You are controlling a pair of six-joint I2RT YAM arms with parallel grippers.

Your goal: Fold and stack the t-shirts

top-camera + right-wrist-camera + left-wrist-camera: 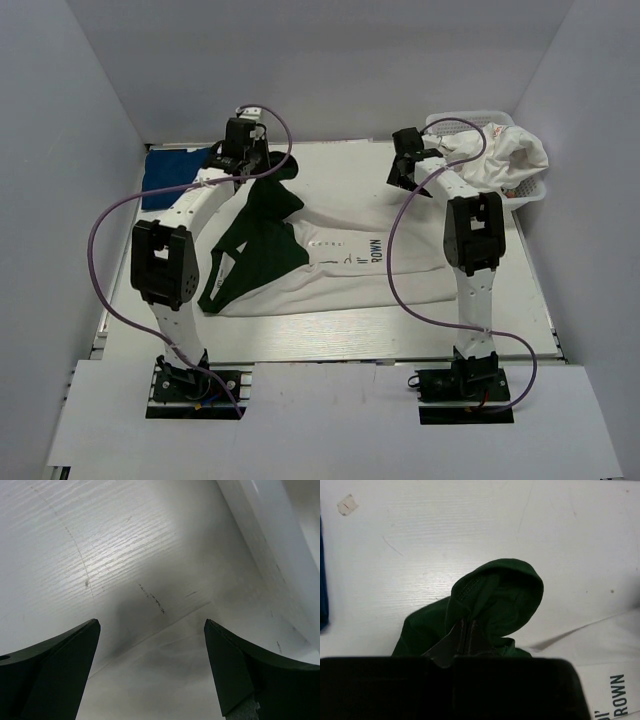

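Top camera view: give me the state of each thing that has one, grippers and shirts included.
left gripper, shut on the green sleeve.
right gripper, open, holding nothing.
green-sleeved white t-shirt, spread unfolded on the table, one sleeve pinched up.
dark blue t-shirt, lying at the far left, apart from both grippers.
white shirts, heaped in the basket, unfolded.
basket, upright in the far right corner.

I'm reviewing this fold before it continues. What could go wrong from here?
The left gripper is shut on just a bunched bit of the green sleeve, so the cloth may slip out. The right gripper is open and empty, so a one-sided pull might drag the white shirt body askew.
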